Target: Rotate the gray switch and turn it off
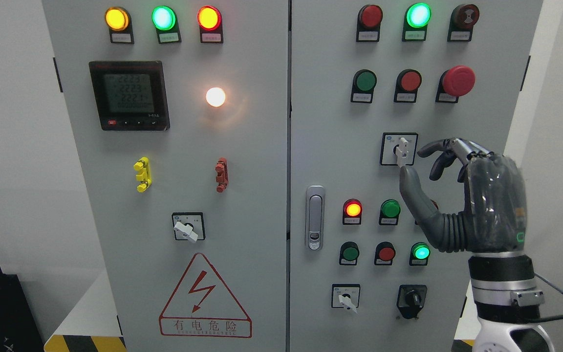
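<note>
1. Grey rotary switch [401, 148] sits in a black-framed plate right of the frame's centre, on the cabinet's right door [330, 146], its white handle pointing nearly straight up.
2. Right hand [472, 195] rises from the lower right; its thumb tip touches the handle's lower end, the other fingers [438, 149] curled loosely just beside it, grasping nothing.
3. Green lamp [421, 252] glows below the hand.

A gray electrical cabinet [262, 205] with two doors carries everything. Its left door [174, 274] bears indicator lamps, a meter [129, 95], a rotary switch [187, 228] and a warning triangle [205, 298]; the right door [325, 122] bears buttons, lamps and more switches.
</note>
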You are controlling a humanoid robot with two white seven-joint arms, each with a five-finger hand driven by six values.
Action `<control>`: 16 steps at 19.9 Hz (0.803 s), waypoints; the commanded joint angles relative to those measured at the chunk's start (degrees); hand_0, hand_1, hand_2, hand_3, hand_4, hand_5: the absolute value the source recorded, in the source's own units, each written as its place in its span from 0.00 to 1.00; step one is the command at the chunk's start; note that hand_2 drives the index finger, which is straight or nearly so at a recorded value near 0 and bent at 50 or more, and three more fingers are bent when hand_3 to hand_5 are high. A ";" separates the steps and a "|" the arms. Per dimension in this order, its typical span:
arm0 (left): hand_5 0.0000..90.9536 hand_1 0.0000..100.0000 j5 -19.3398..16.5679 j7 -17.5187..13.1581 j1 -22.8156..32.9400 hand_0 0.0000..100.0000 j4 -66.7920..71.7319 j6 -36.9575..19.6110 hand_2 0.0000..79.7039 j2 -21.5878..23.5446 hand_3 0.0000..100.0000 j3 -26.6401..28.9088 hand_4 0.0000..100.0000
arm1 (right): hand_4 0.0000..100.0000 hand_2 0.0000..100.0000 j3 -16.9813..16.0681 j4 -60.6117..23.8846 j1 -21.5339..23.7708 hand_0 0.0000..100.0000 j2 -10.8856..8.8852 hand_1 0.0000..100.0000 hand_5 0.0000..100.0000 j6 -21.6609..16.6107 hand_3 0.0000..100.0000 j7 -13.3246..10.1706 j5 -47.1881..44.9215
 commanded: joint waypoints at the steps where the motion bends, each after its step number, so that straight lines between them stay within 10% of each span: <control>1: 0.00 0.39 0.00 0.06 0.00 0.12 0.79 0.05 0.00 0.00 0.00 -0.09 0.00 | 0.09 0.22 -6.35 -3.03 2.80 0.31 -0.07 0.22 0.09 -4.51 0.23 0.76 -2.41; 16: 0.00 0.39 0.00 -0.03 0.00 0.12 0.79 0.05 0.00 0.00 0.00 -0.09 0.00 | 0.00 0.14 -7.32 -4.35 7.73 0.21 -0.07 0.28 0.00 -6.72 0.15 0.76 -2.41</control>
